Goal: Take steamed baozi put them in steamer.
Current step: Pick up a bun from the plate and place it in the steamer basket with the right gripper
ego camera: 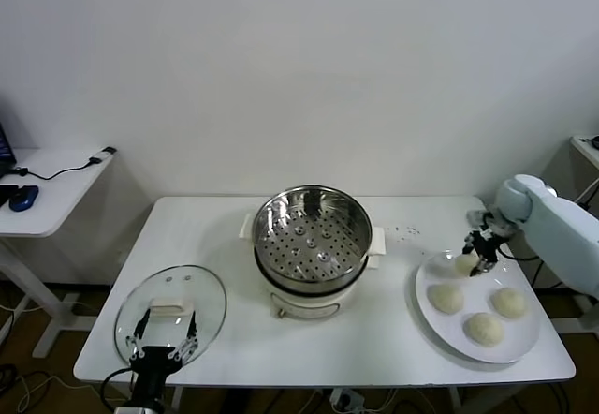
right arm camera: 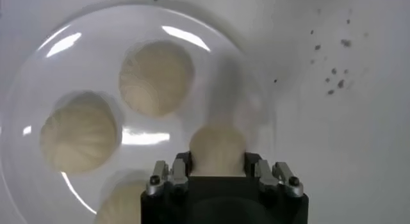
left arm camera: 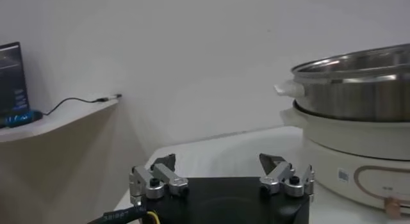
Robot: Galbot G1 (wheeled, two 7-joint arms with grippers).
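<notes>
The right gripper [ego camera: 483, 251] is clenched on 1 cream-white round dough bun [right arm camera: 218, 150] atop the flat white plate [ego camera: 426, 313]; 3 buns lie beside it. Well left, the shiny steel steamer pot [ego camera: 312, 236] holds none, so all 4 remain. The left gripper [ego camera: 166, 337] idles, spread wide.

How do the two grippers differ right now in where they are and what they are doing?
The right gripper is down at the white plate, shut on a baozi; the left gripper hangs by the glass lid at the table's near left corner, holding nothing. The right's jaws are closed, the left's spread wide. Neither is over the steamer.
</notes>
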